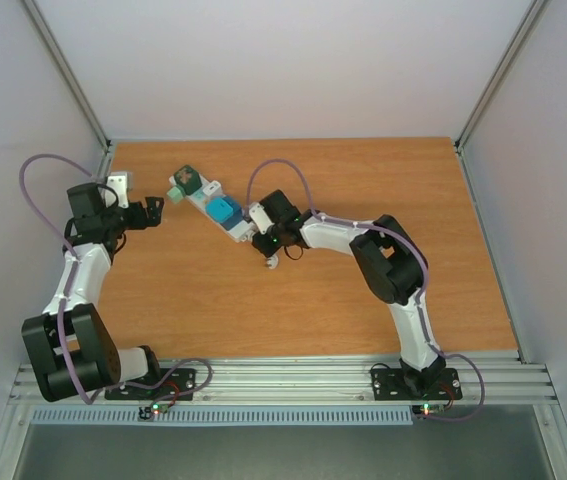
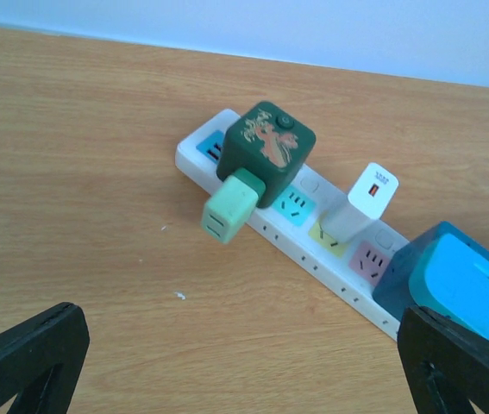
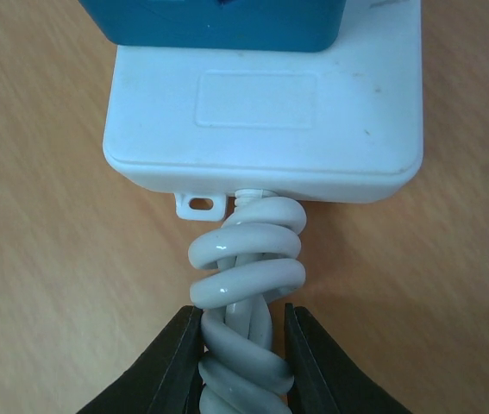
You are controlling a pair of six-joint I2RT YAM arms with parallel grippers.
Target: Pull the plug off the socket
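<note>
Resting on orange-brown wooden table, socket, plain white walls

Holds left gripper wide open at nine o'clock, aimed toward three; clamps right gripper on cord, aimed toward eleven.

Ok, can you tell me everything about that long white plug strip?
The power strip is long, white, plastic-looking, lying flat on the wooden table. Its top has a row of pastel outlet panels. A dark green cube, a small white charger and a blue adapter are plugged in. A short curly white cord leaves one end, and the right hand is shut on it.
</note>
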